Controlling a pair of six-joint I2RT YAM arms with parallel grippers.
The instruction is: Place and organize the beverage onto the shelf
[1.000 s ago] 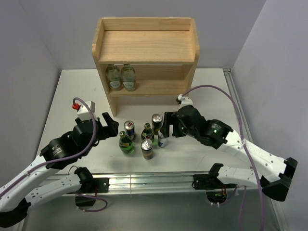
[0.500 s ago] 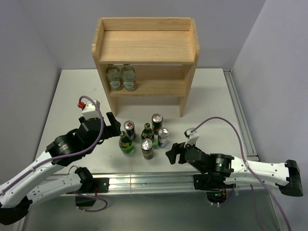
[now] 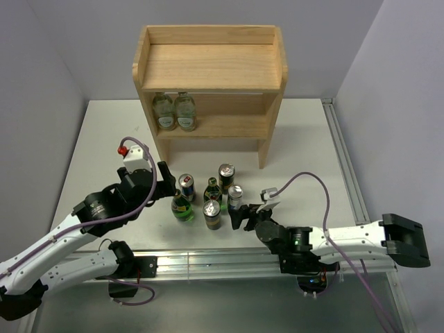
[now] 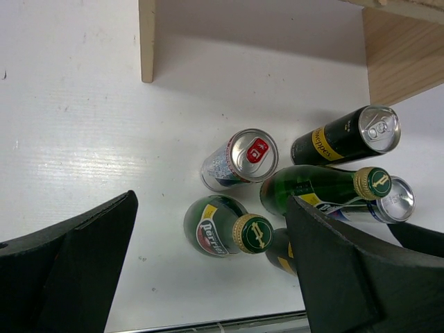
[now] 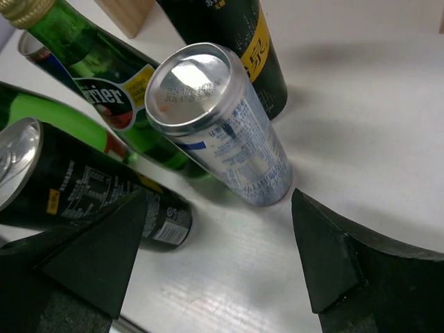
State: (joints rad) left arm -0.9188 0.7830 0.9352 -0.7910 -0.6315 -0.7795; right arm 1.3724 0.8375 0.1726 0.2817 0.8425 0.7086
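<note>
The wooden shelf (image 3: 208, 66) stands at the back, its top board bare. The six drinks stand grouped on the table in front of it: two green bottles (image 3: 182, 206) (image 3: 212, 191), two black cans (image 3: 226, 176) (image 3: 212, 214) and two blue-and-silver cans (image 3: 186, 186) (image 3: 235, 198). My left gripper (image 3: 165, 183) is open just left of the group; in its wrist view the near green bottle (image 4: 222, 229) lies between the fingers (image 4: 76, 263). My right gripper (image 3: 243, 218) is open, low at the group's right front, facing the slim can (image 5: 222, 125).
Two clear pale bottles (image 3: 175, 111) stand on the shelf's lower tier at the left. A shelf leg (image 4: 146, 38) shows beyond the cans. A metal rail (image 3: 208, 263) runs along the near table edge. Grey walls close in on both sides.
My right arm has pulled back from the cans near the shelf to the near edge, dropped low and turned toward the slim can. My left gripper has barely moved.
</note>
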